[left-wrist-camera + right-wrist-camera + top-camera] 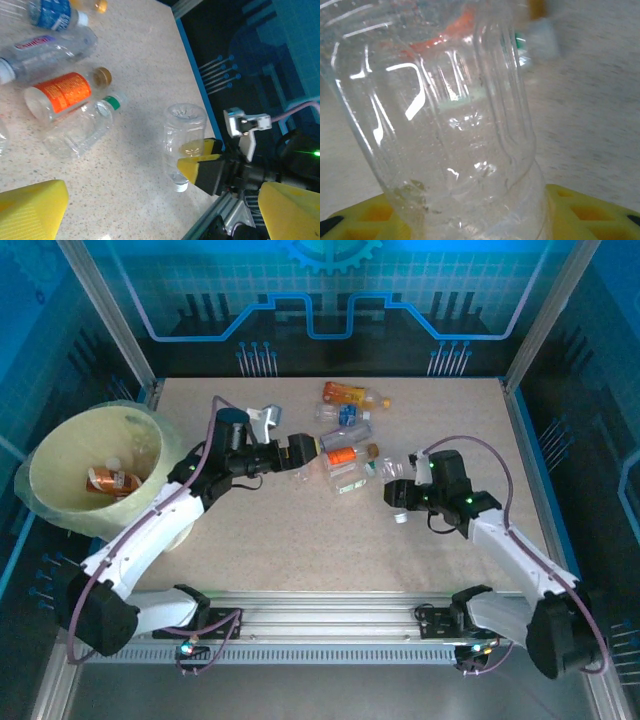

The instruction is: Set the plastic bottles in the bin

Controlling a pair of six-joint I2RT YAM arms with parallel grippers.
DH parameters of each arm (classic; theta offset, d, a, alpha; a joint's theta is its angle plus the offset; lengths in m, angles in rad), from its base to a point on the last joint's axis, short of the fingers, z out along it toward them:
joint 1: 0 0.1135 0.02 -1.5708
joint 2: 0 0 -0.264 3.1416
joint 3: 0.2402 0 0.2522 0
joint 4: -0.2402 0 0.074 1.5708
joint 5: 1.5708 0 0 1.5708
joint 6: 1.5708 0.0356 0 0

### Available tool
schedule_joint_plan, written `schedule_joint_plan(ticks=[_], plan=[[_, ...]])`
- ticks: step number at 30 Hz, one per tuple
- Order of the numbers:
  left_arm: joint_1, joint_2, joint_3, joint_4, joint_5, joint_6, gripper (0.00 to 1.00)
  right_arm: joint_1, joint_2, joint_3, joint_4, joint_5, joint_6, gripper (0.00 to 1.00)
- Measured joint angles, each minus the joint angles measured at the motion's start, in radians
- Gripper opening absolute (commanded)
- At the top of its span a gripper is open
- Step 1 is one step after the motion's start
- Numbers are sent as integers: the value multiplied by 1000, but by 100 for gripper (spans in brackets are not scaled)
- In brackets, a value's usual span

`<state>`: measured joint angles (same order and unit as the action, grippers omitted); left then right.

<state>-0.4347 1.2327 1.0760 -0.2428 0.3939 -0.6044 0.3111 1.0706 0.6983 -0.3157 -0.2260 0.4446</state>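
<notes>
Right pincer (397, 496) clamps clear ribbed bottle (184, 132); left pincer (318, 450) wide open over speckled tabletop (300, 540).

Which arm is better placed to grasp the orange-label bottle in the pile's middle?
Left. The left end effector is open beside that orange-label bottle, with the bin on its side. The right end effector grips a clear bottle.

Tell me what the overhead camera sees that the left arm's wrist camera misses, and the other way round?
Overhead: the cream bin with an orange-brown bottle inside. Left wrist: pink lettering on a long clear bottle, close up. Both: the orange-labelled bottle on the table, and the small clear bottle between the right gripper fingers.
</notes>
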Motion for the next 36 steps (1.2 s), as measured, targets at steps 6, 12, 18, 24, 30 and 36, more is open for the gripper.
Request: schedule_joint_plan(ticks=[6, 12, 18, 24, 30, 36], plan=[[-89, 50, 0, 76, 53, 6, 99, 92, -54, 32, 50, -124, 11, 41], [-148, 74, 0, 172, 86, 8, 99, 162, -40, 105, 90, -205, 22, 41], [-202, 76, 0, 249, 28, 19, 98, 212, 0, 137, 139, -248, 53, 42], [-230, 89, 0, 248, -69, 60, 79, 227, 16, 146, 175, -266, 80, 43], [-242, 101, 0, 256, -93, 60, 63, 253, 34, 169, 182, -278, 82, 46], [-242, 102, 0, 260, -129, 57, 56, 254, 56, 196, 159, -274, 67, 69]])
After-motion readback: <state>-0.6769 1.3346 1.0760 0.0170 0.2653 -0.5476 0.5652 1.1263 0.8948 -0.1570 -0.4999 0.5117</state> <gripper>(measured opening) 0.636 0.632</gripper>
